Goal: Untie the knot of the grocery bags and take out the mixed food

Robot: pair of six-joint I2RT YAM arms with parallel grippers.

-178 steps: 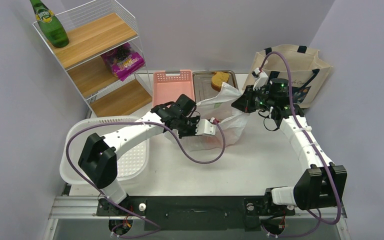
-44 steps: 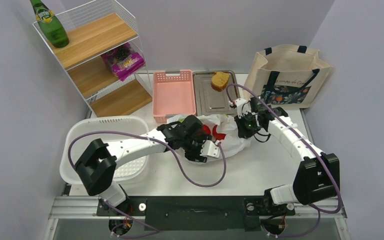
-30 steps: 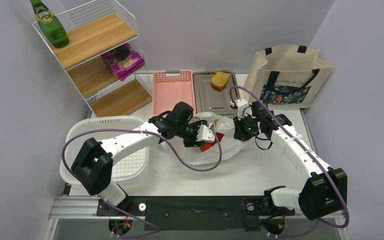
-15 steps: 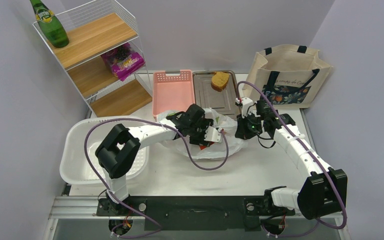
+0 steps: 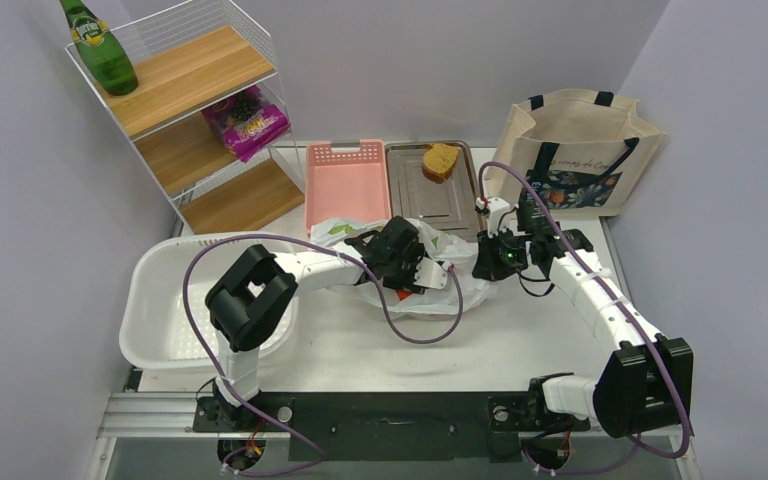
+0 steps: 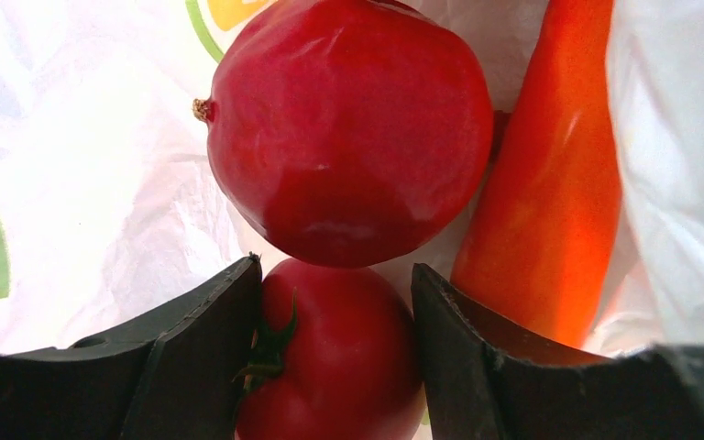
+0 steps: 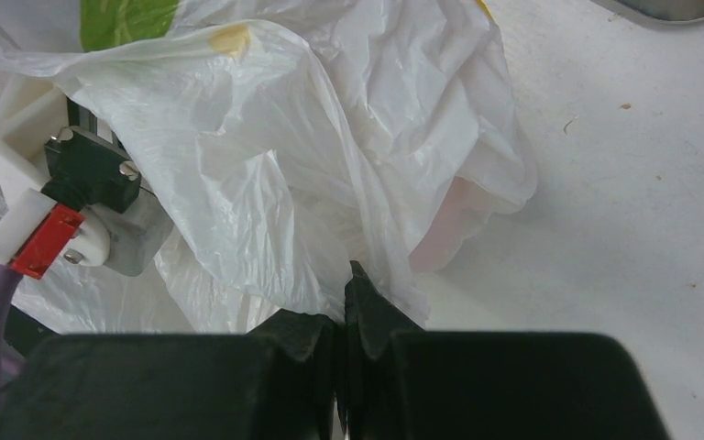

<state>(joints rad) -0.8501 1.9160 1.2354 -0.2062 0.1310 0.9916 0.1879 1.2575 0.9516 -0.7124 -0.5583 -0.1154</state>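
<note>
The thin whitish plastic bag (image 5: pixel 452 243) lies open mid-table, and my left gripper (image 5: pixel 422 272) is pushed into its mouth. Inside, in the left wrist view, my left gripper (image 6: pixel 335 272) is shut on a red tomato (image 6: pixel 335 362), with both fingers pressing its sides. A red round fruit (image 6: pixel 348 128) sits just beyond it and a carrot (image 6: pixel 550 174) lies to the right. My right gripper (image 5: pixel 487 262) is at the bag's right edge; in the right wrist view my right gripper (image 7: pixel 346 284) is shut on a fold of the plastic bag (image 7: pixel 266 156). The canvas tote (image 5: pixel 580 150) stands upright at the back right.
A white tub (image 5: pixel 175 310) sits at the left by the left arm. A pink basket (image 5: pixel 347 190) and a metal tray (image 5: pixel 415 195) holding bread (image 5: pixel 441 160) are behind the bag. The wire shelf holds a green bottle (image 5: pixel 100 50) and a purple packet (image 5: pixel 247 122).
My left gripper has pushed rightward, deeper into the bag, and its elbow has swung in toward the table's middle. My right gripper has kept its pinch on the bag edge and moved down.
</note>
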